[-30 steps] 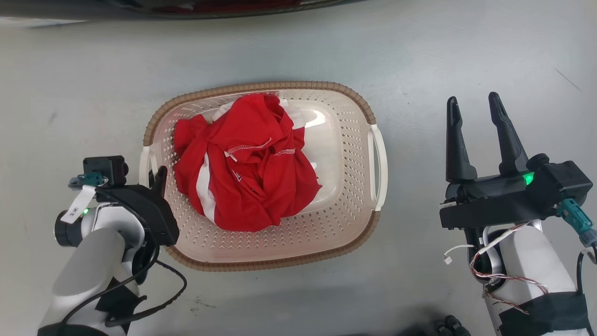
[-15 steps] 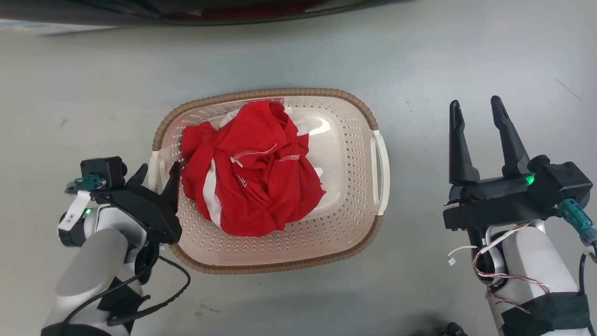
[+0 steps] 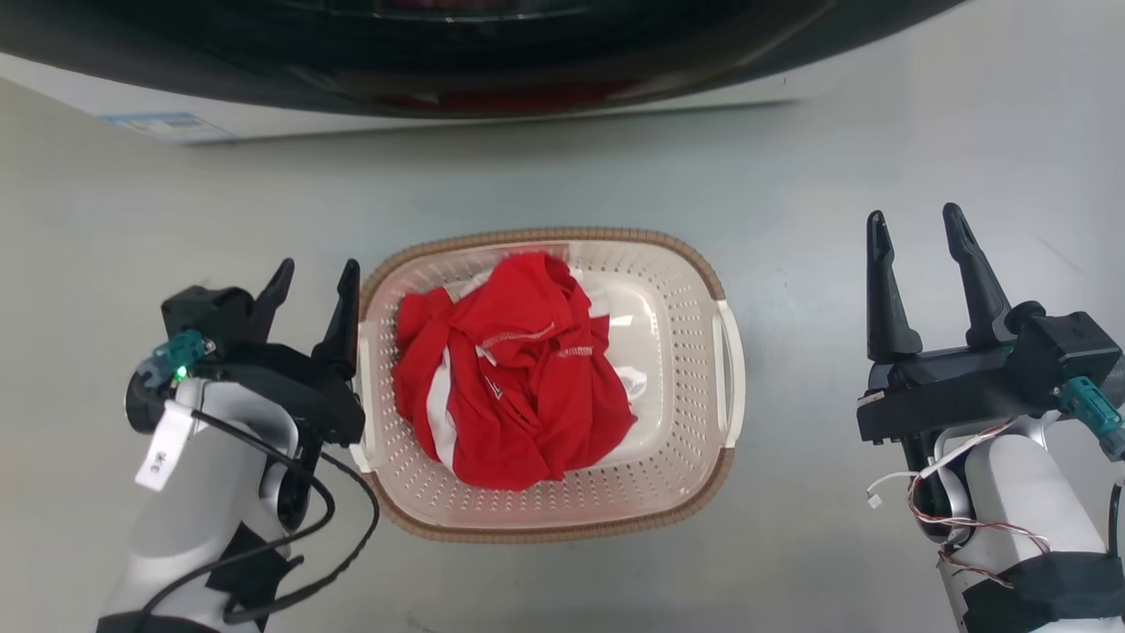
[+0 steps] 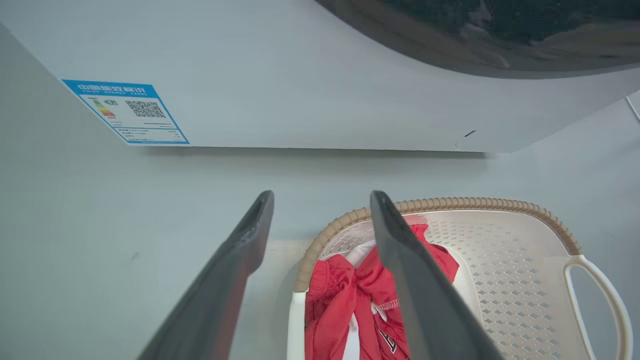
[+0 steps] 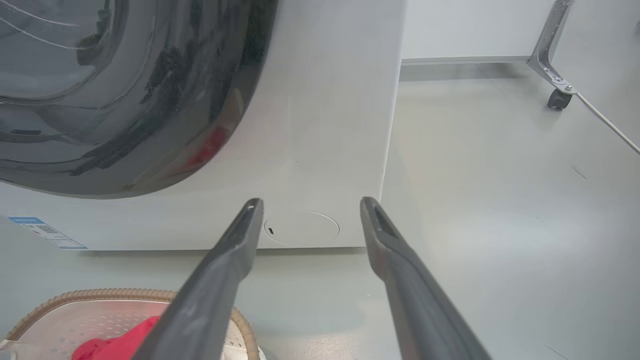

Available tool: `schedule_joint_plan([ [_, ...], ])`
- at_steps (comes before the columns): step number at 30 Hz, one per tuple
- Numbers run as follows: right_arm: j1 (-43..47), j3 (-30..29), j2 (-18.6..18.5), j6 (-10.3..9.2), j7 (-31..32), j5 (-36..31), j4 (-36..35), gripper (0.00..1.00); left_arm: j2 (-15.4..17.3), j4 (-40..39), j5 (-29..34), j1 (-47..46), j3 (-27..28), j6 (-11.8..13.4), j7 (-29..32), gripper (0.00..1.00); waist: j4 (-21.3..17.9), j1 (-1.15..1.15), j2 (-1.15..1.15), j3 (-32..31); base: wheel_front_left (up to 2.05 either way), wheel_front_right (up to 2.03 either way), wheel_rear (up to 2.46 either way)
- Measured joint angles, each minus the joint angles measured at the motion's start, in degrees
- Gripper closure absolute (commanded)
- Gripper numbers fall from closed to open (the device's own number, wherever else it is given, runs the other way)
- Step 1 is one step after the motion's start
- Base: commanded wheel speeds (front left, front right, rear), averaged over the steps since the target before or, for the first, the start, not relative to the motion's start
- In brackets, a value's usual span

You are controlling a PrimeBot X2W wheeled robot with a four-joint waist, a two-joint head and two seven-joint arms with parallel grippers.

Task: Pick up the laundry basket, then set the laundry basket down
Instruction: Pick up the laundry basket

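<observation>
Sitting at centre frame in the head view, the laundry basket (image 3: 681, 369) rests on the grey floor (image 3: 835, 141), long side across the picture and brown rim up. A crumpled red garment (image 3: 514, 387) with white trim is heaped inside. The washing machine (image 3: 439, 53) runs along the top edge, with a band of floor between it and the basket's far rim.

Left pincer (image 3: 318, 265), left of centre: fingers spread to a moderate gap, pointing up the frame, gripping nothing I can see. Its inner finger (image 3: 345, 308) lies right against the basket's upper-left corner, just above the white left handle (image 3: 362, 396). I cannot tell whether it touches the rim. The outer finger is over bare floor. In the left wrist view the right-hand finger crosses the basket's interior and the red cloth, and the left-hand one crosses floor. The rim corner and handle show in the gap near the bottom edge. I cannot judge the height of the fingers above the rim. A blue-bordered label (image 4: 127, 112) sits on the machine's front, upper left of that view.

Right pincer (image 3: 914, 214), right side of the head frame: fingers likewise apart and empty. It is well clear of the basket's right handle (image 3: 734, 369), with bare floor between. In the right wrist view the basket's corner shows at lower left, partly behind the left-hand finger.
</observation>
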Motion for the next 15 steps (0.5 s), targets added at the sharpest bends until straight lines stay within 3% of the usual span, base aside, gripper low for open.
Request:
schedule_joint_plan([
  [7, 0.6, -0.3, 0.0, 0.41, 0.0, 0.0, 1.0, 0.00, 0.0, -3.4, 1.4, 4.0, 0.2, 1.8, 0.0, 0.00, 1.2, 0.00, 0.00, -5.6, 0.00, 0.00, 0.00],
  [15, 3.3, -0.8, -0.1, 0.76, 0.0, 0.0, 1.7, 0.00, 0.3, -12.8, 5.0, 10.4, 1.5, 4.6, 0.0, 0.00, 2.1, -0.01, 0.00, -13.2, 0.00, 0.00, 0.00],
])
